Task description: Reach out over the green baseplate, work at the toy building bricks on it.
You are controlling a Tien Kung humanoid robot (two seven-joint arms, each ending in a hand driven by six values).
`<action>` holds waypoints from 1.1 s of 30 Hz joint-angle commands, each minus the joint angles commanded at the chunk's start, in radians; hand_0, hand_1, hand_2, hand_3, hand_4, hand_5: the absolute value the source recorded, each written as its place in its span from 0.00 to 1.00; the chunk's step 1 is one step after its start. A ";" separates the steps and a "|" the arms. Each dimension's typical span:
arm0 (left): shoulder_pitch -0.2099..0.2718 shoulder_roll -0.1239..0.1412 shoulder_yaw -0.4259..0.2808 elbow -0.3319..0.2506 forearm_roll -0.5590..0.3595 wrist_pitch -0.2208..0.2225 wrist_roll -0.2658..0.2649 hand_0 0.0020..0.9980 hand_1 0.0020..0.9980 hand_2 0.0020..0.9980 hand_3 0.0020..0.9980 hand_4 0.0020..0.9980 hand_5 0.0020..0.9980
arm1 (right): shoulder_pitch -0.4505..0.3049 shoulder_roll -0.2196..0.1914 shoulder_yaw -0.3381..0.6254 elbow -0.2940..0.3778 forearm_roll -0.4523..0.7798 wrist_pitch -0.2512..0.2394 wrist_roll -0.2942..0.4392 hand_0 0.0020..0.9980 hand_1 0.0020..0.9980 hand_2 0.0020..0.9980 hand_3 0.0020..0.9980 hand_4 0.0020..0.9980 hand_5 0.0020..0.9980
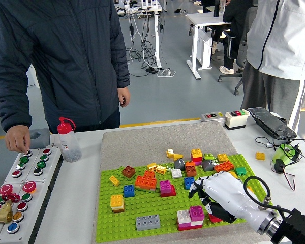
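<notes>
Single view only, head camera; no second view to overlap with. It sits high on the robot's side of the surface (76,203), facing forward and tilted down. Near edge of the surface runs out at the bottom of frame. The green baseplate (142,203) fills the lower centre, close under the lens. The right hand (221,193) enters from the lower right corner, very near. A button panel (20,188) is cut by the left edge. Beyond the far edge, a person (66,61) stands at upper left, cropped at the top; the room floor and desks recede behind.
</notes>
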 joint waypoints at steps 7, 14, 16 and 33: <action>0.001 0.000 0.001 0.000 -0.002 0.000 -0.001 0.73 0.77 0.78 0.68 0.49 1.00 | -0.001 0.008 -0.019 -0.022 0.002 0.002 -0.001 0.29 0.38 0.56 0.53 0.00 0.00; 0.002 0.000 0.002 0.000 -0.003 0.000 -0.001 0.73 0.77 0.78 0.68 0.49 1.00 | 0.000 0.013 -0.036 -0.038 0.003 0.005 -0.002 0.28 0.38 0.56 0.53 0.00 0.00; 0.003 0.000 0.002 0.000 -0.002 0.000 -0.001 0.73 0.77 0.78 0.68 0.49 1.00 | 0.000 0.015 -0.043 -0.042 0.003 0.006 -0.002 0.28 0.38 0.56 0.53 0.00 0.00; 0.006 0.000 0.006 0.000 -0.004 -0.001 -0.001 0.73 0.77 0.78 0.68 0.49 1.00 | 0.006 0.030 -0.064 -0.099 0.013 0.006 0.004 0.28 0.38 0.56 0.53 0.00 0.00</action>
